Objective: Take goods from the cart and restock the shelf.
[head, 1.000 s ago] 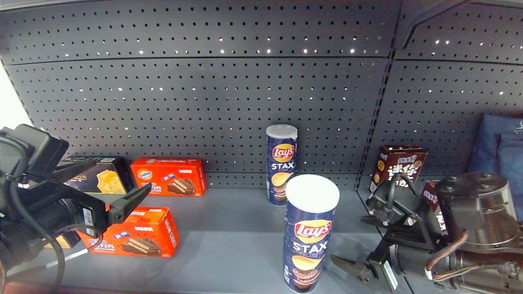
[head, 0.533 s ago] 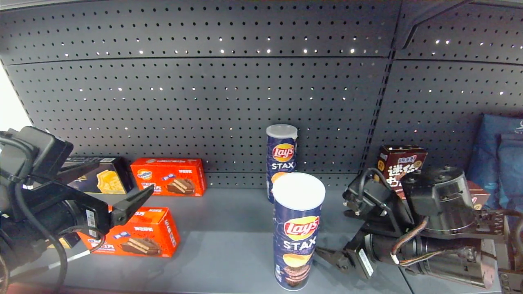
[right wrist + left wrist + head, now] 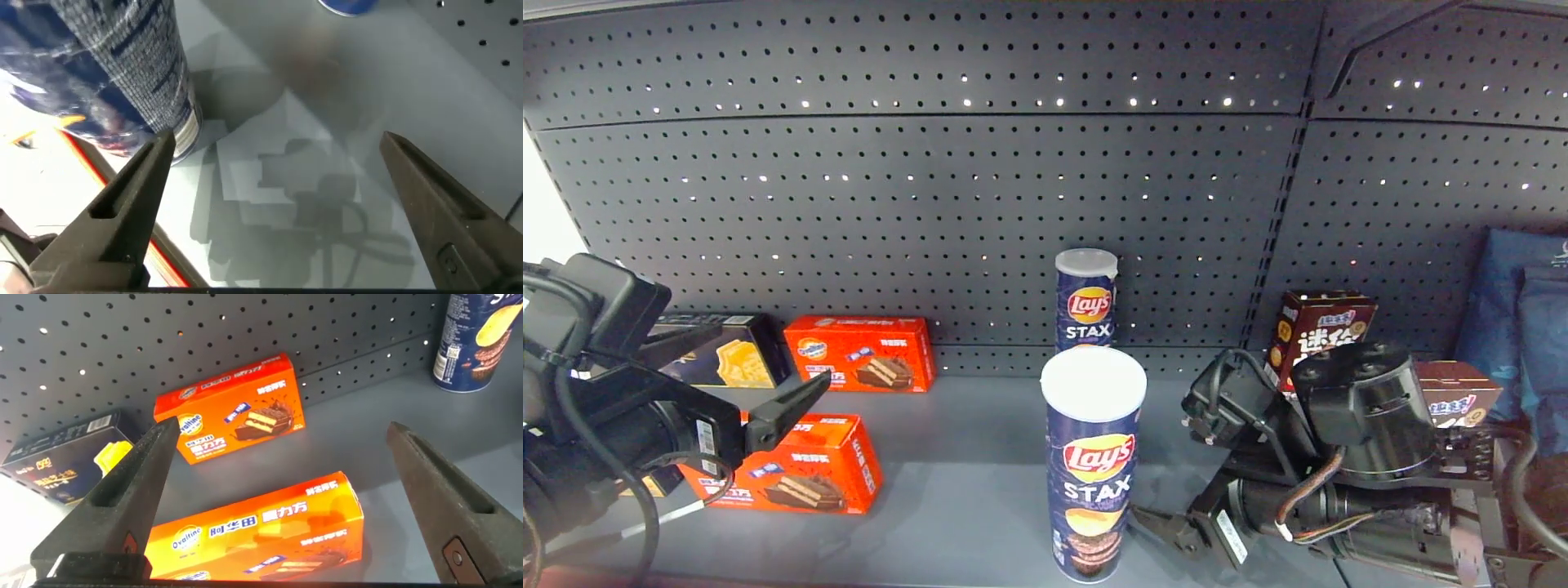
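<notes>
**Right claw wide open, parked right beside the front chip can**

Right claw [image 3: 276,143] has its fingers spread wide and nothing between them. It sits low, just to the right of the base of the tall blue chip can with a white lid [image 3: 1093,457], and that can is outside the fingers, close to one of them. Can't tell if they actually touch.

Everything else, placed off that front can:

- The dark perforated metal back panel [image 3: 931,204] runs behind it.
- The grey metal shelf board [image 3: 964,482] is under it, and the can stands upright near the front edge.
- Blue soft bags [image 3: 1527,310] are far off to its right, at the back.
- Left claw [image 3: 282,426] is well to its left, also spread open and holding nothing, hanging over the front orange snack box [image 3: 805,465].
- A second blue chip can [image 3: 1085,306] stands upright straight behind it, against the panel.
- The rear orange snack box [image 3: 862,353] is back-left of it.
- A black box with a yellow cracker picture [image 3: 727,351] is further left again.
- An upright brown snack box [image 3: 1319,327] is back-right, with a smaller brown box [image 3: 1454,392] beyond that.
</notes>
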Available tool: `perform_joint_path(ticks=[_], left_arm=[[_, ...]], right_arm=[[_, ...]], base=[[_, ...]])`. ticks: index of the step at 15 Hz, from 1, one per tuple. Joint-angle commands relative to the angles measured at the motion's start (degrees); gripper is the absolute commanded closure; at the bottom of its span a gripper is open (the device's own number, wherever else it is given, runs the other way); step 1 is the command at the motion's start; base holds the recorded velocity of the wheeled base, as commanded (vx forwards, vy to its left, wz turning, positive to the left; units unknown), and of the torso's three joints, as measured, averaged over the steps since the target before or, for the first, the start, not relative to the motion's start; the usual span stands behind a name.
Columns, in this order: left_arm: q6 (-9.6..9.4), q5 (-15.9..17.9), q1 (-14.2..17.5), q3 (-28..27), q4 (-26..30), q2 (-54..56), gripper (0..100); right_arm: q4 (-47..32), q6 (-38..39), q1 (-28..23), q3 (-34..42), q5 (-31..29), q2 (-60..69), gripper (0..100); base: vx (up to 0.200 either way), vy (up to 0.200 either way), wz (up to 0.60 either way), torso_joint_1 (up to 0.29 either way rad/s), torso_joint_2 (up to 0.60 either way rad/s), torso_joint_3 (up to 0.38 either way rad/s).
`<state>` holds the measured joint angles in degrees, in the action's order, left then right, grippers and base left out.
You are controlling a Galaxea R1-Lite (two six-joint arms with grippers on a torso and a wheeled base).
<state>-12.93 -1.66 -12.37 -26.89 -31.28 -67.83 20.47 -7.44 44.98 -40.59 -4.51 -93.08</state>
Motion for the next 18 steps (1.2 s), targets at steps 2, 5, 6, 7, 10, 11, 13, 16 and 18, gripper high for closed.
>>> perform_joint_path(ticks=[2,5,6,7,10,11,13,16,18], left_arm=[[-0.07,0.08,-0.11,-0.27,-0.18,-0.11,0],[-0.69,-0.01,-2.83,-2.20,0.26,-0.64,0],[-1.48,-0.19,-5.64,-5.71,0.34,-3.98,0],[-1.74,-0.10,-6.00,-7.82,0.34,-6.26,0],[-1.66,0.34,-9.51,-9.67,0.34,-11.36,0],[-1.48,1.31,-10.65,-8.97,0.43,-12.24,0],[-1.48,2.01,-12.06,-5.98,0.26,-14.61,0],[-1.13,2.36,-15.22,-2.73,0.34,-16.72,0],[-0.69,2.45,-16.89,-2.64,0.43,-17.95,0]], right_arm=[[0.01,0.05,-0.77,0.60,-0.24,1.67,0],[0.01,0.14,-2.62,2.27,-0.24,3.51,0],[0.01,0.05,-6.22,4.21,-0.24,6.42,0],[0.01,0.14,-7.89,5.44,-0.15,8.08,0],[0.01,0.23,-10.00,9.66,-0.15,11.95,0],[0.01,0.23,-10.00,11.06,-0.15,12.48,0],[0.01,0.14,-10.00,12.73,0.03,13.18,0],[0.01,0.14,-10.09,12.73,0.29,13.09,0],[0.01,0.14,-10.09,13.08,0.47,12.83,0]], base=[[0.000,0.000,0.00,0.000,0.00,0.000],[0.000,0.000,0.00,0.000,0.00,0.000],[0.000,0.000,0.00,0.000,0.00,0.000],[0.000,0.000,0.00,0.000,0.00,0.000],[0.000,0.000,0.00,0.000,0.00,0.000],[0.000,0.000,0.00,0.000,0.00,0.000],[0.000,0.000,0.00,0.000,0.00,0.000],[0.000,0.000,0.00,0.000,0.00,0.000],[0.000,0.000,0.00,0.000,0.00,0.000]])
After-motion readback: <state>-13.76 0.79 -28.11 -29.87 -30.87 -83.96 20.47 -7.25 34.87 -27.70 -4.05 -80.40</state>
